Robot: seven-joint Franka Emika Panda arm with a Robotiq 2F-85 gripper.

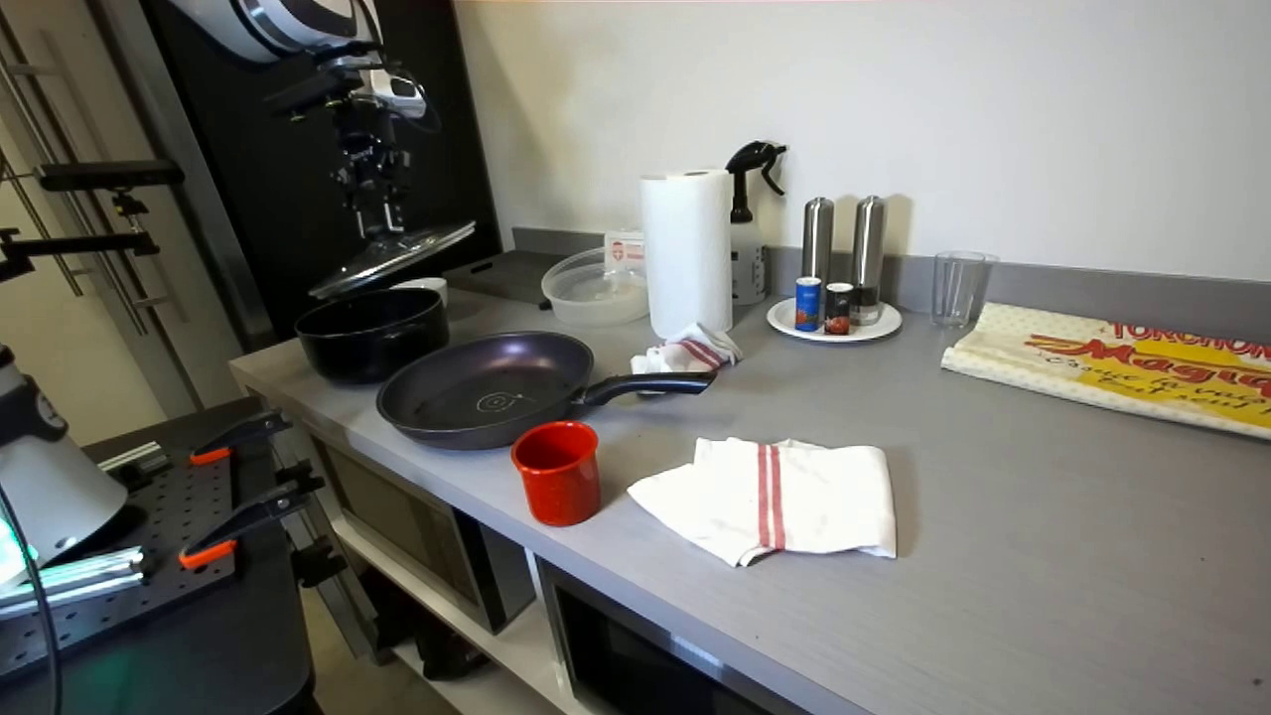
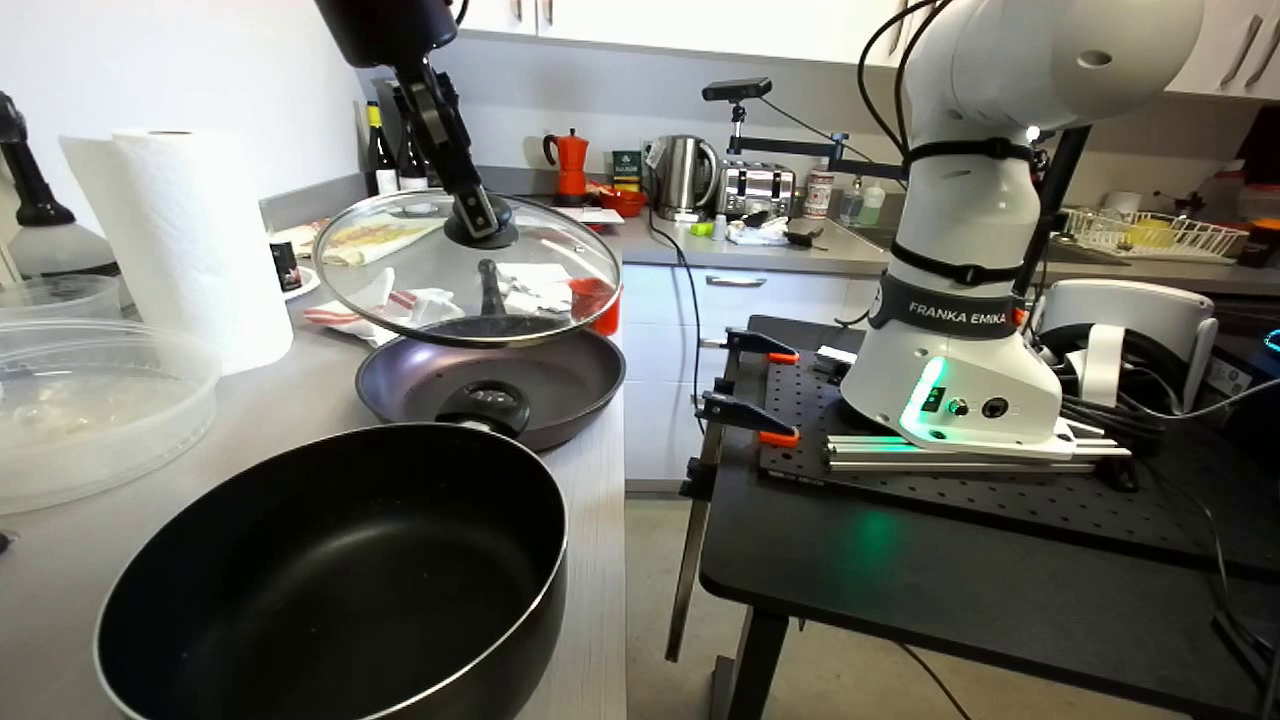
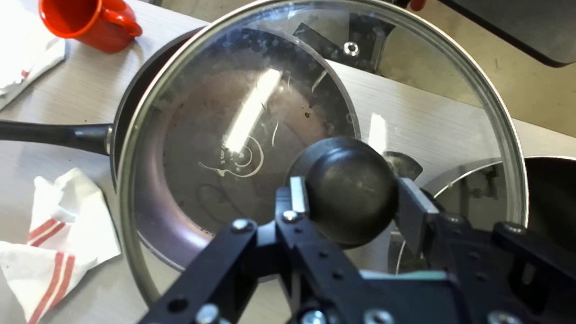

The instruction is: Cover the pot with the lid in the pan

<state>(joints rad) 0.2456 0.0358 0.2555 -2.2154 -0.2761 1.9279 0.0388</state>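
Here the gripper is clamped on the knob of the lid, which tilts in midair; the open pot stands beside the pan on the bench.

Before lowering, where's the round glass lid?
Wrist view: the black claw holds the lid centrally, overlapping the shallow black pan (left) and round black pot (right).
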